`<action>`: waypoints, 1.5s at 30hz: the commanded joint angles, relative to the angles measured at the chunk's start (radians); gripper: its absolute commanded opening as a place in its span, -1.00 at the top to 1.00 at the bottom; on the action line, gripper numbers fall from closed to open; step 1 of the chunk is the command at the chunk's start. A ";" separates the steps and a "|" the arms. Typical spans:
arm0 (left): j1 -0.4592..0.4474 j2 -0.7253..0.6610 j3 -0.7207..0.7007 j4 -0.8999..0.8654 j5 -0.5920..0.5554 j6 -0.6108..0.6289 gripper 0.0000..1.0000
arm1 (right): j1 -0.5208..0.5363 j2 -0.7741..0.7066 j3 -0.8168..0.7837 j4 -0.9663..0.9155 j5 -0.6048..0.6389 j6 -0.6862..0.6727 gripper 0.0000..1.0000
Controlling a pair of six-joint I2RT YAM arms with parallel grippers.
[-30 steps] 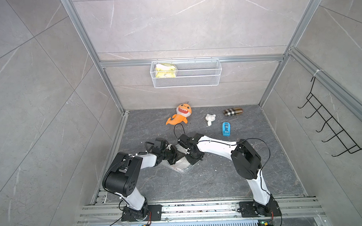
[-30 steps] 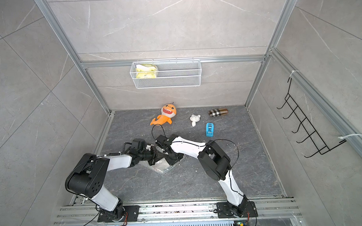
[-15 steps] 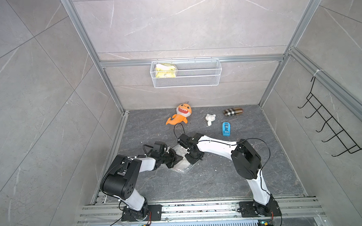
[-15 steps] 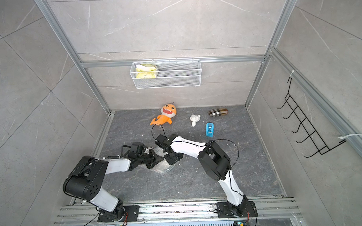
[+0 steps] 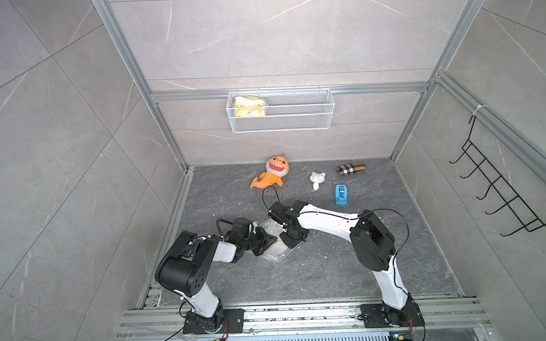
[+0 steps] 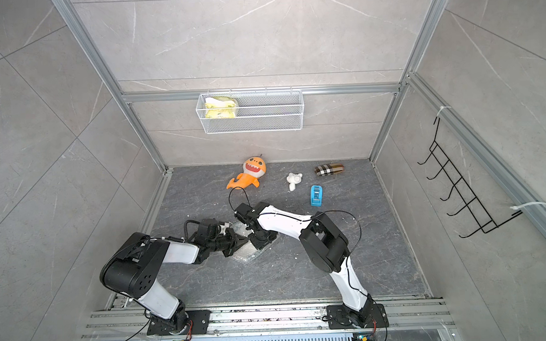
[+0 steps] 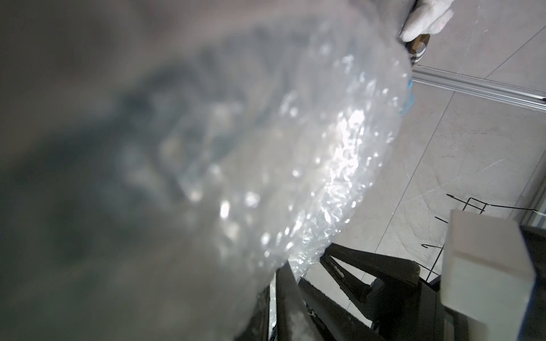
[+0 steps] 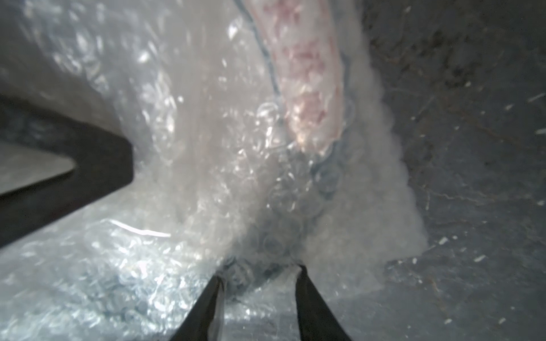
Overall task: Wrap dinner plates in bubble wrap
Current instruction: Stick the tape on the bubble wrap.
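Folding bubble wrap (image 5: pixel 273 254) around a dinner plate (image 8: pixel 295 200) in the middle of the dark tabletop (image 5: pixel 316 276), two robot arms meet tip to tip.

Over the last second the left fingers (image 7: pixel 285 301) have drawn slightly toward the near edge, pinched shut on a fold of wrap. The right fingers (image 8: pixel 313 307) have stayed put, pointing down onto the bundle. They stand part-way apart astride the plate's dark rim, seen hazily through the bubbles, and seem to clamp it (how firmly is unclear). The plate lies inside the wrap between the two sets of fingers, all but hidden in both top views. The pull looks like a flap being tightened across the plate, so wrapping seems well along but not yet closed.
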 commanded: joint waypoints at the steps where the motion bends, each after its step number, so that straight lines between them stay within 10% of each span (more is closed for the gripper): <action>1: -0.009 0.103 -0.070 -0.040 -0.066 -0.027 0.78 | 0.013 -0.082 -0.011 -0.072 -0.028 -0.017 0.19; 21: -0.011 0.106 -0.051 -0.160 -0.071 0.034 0.80 | 0.011 -0.153 -0.214 -0.008 -0.022 -0.004 0.12; 29: -0.013 0.048 -0.007 -0.290 -0.091 0.089 0.80 | -0.066 -0.333 -0.207 0.013 -0.215 -0.029 0.13; 45: -0.039 0.015 0.049 -0.403 -0.124 0.121 0.80 | -0.058 -0.149 -0.170 0.505 -0.409 0.232 0.91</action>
